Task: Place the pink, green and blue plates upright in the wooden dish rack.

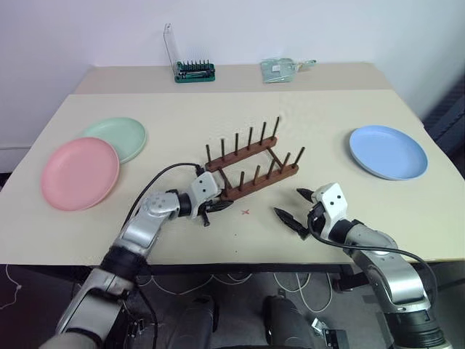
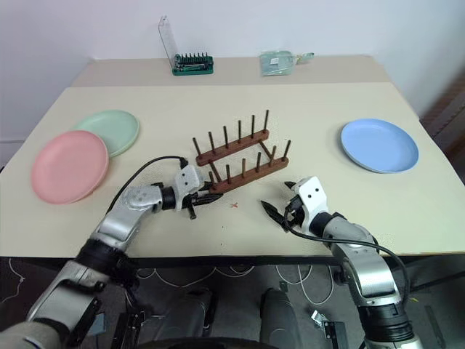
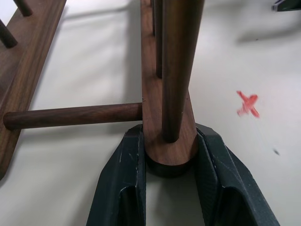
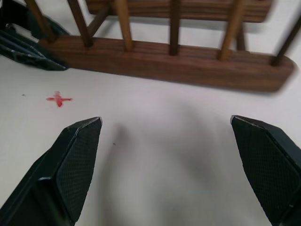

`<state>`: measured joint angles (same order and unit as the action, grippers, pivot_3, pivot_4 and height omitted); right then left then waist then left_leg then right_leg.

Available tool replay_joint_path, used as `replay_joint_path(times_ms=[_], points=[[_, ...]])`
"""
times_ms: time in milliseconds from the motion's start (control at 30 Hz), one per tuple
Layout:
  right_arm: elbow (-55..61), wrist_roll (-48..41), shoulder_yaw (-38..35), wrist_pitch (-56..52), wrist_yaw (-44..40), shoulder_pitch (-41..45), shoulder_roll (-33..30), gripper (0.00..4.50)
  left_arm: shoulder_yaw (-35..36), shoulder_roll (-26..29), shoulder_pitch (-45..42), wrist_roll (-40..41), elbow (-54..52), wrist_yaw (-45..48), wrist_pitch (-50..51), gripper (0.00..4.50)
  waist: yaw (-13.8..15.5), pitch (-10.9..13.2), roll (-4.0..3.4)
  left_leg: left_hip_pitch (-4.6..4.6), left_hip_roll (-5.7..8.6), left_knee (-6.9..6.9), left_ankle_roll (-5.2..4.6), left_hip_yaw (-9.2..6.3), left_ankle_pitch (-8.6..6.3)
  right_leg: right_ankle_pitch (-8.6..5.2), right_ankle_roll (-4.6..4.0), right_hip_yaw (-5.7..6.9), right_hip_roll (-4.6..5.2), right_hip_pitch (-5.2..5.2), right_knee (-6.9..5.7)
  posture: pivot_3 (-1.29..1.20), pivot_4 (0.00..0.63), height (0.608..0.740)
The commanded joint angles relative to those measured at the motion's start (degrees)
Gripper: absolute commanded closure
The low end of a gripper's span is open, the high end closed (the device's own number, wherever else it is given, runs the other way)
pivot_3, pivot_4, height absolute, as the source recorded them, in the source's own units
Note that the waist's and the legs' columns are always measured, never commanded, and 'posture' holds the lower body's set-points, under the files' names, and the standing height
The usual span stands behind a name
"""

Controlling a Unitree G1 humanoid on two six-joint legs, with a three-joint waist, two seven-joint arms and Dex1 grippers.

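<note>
The wooden dish rack [image 1: 251,163] stands mid-table with no plates in it. My left gripper [image 1: 214,206] is shut on the left end of its near rail; in the left wrist view the two fingers [image 3: 123,165] press on both sides of that rail end [image 3: 169,141]. In front of the rack's right end, my right gripper [image 1: 289,202] hovers open, holding nothing, and the near rail [image 4: 188,61] lies just beyond its fingertips. The pink plate [image 1: 80,173] lies flat at the left, its rim over the edge of the green plate [image 1: 120,136]. At the right, the blue plate [image 1: 387,151] lies flat.
A small red cross [image 1: 245,212] is marked on the table between my grippers. A green tool holder with a clear panel [image 1: 194,70] and a clear bag [image 1: 280,69] sit at the table's back edge. The table's front edge [image 1: 240,262] runs just below both wrists.
</note>
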<state>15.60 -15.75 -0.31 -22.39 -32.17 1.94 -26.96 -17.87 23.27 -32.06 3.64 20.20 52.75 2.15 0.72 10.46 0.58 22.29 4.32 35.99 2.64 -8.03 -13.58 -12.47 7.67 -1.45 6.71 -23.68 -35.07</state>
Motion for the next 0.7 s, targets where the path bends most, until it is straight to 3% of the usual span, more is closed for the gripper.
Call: replay_joint_path(times_ms=[33, 100, 367, 433, 533, 633, 700], points=[[2.23, 0.35, -0.73, 1.16, 1.15, -0.36, 0.69, 0.00, -1.94, -1.95, -2.28, -1.33, 7.01, 4.23, -4.84, 3.74, 0.00, 0.00, 0.00, 0.00, 0.00, 0.00, -0.01, 0.00, -0.01, 0.00, 0.01, 0.00, 0.00, 0.00, 0.00, 0.00, 0.150, 0.740], [2.90, 0.44, -1.00, 1.11, 1.71, -1.03, 0.81, 0.00, -1.91, -2.49, -4.43, -1.77, 12.02, 6.91, -7.82, 3.74, 0.03, -0.01, -0.01, -0.01, 0.00, 0.00, -0.02, 0.00, -0.01, -0.01, 0.02, 0.01, 0.00, 0.00, -0.01, 0.00, 0.150, 0.740], [3.44, 0.89, -2.35, 0.98, 2.99, -1.96, 0.39, 0.00, 1.72, -1.60, -7.49, -3.21, 22.16, 5.51, -13.00, 0.02, -0.47, -0.05, 0.00, -0.08, -0.01, 0.01, -0.11, -0.01, -0.06, -0.05, 0.09, 0.02, 0.00, 0.05, -0.04, 0.00, 0.150, 0.740], [2.66, 1.20, -2.83, 1.02, 3.44, -1.15, 0.14, 0.25, 2.98, -0.24, -5.81, -2.64, 20.38, 5.50, -11.97, 0.00, -0.87, -0.06, -0.01, -0.12, -0.02, 0.00, -0.11, -0.01, -0.07, -0.05, 0.09, 0.02, 0.00, 0.06, -0.07, 0.00, 0.150, 0.740], [0.87, 1.96, -3.23, 0.93, 3.63, -0.06, -0.68, 1.31, 4.87, 1.92, -1.88, -0.67, 15.09, 6.68, -8.25, 0.00, -1.94, -0.11, -0.02, -0.23, -0.05, -0.04, -0.12, 0.00, -0.07, -0.05, 0.09, 0.01, -0.01, 0.10, -0.12, 0.00, 0.150, 0.740], [-1.66, 3.06, -3.19, 1.25, 3.55, 1.57, -1.47, 2.88, 6.25, 4.55, 5.96, 2.58, 3.21, 8.39, -2.64, 0.86, -2.88, -0.14, -0.06, -0.53, -0.14, -0.21, -0.25, 0.04, -0.14, -0.06, 0.07, -0.01, -0.06, 0.23, -0.16, 0.00, 0.150, 0.740], [-2.42, 3.32, -3.14, 1.41, 3.33, 2.15, -1.55, 3.98, 6.36, 5.40, 8.79, 3.49, -1.82, 8.59, 0.00, 1.85, -3.14, -0.15, -0.07, -0.82, -0.15, -0.44, -0.25, 0.07, -0.15, -0.08, 0.06, -0.05, -0.04, 0.40, -0.14, 0.00, 0.150, 0.740]])
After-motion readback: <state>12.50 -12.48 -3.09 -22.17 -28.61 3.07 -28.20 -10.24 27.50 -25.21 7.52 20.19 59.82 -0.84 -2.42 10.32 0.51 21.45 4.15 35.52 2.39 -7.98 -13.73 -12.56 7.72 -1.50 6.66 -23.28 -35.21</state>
